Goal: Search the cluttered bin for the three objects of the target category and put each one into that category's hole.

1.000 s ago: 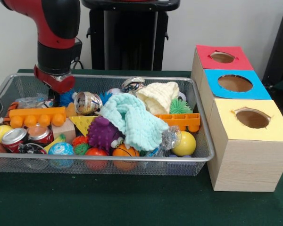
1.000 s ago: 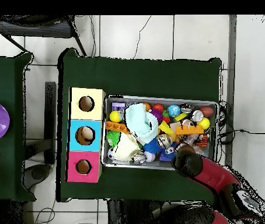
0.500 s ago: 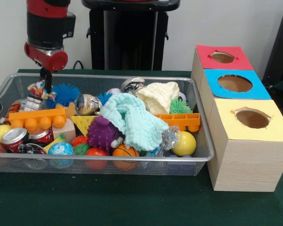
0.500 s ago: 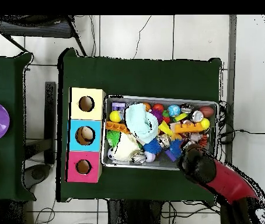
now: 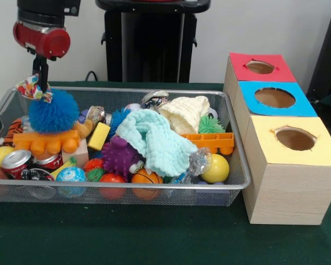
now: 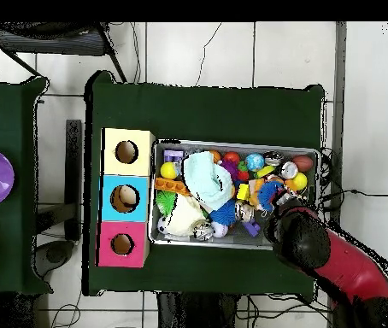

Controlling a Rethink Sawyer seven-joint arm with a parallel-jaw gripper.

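The wire-mesh bin (image 5: 127, 187) sits on the green table, full of toys. My gripper (image 5: 41, 83) hangs above the bin's far left corner. It is shut on a multicoloured bow (image 5: 32, 88) fixed to a blue spiky ball (image 5: 54, 110), which hangs just over the clutter. Three boxes stand to the right, with holes in red (image 5: 260, 67), blue (image 5: 275, 97) and yellow (image 5: 295, 138) tops. In the overhead view the arm (image 6: 304, 243) covers the gripper at the bin's (image 6: 232, 143) lower right; the boxes (image 6: 125, 198) lie to the left.
The bin also holds a mint cloth (image 5: 154, 138), a cream knit hat (image 5: 185, 113), a purple spiky ball (image 5: 120, 156), an orange block toy (image 5: 47, 141), cans (image 5: 16, 161) and a yellow ball (image 5: 216, 168). The black pedestal (image 5: 149, 41) stands behind.
The gripper has risen out of the bin's far left corner, lifting the blue spiky ball by its bow. A yellow block nearby has shifted.
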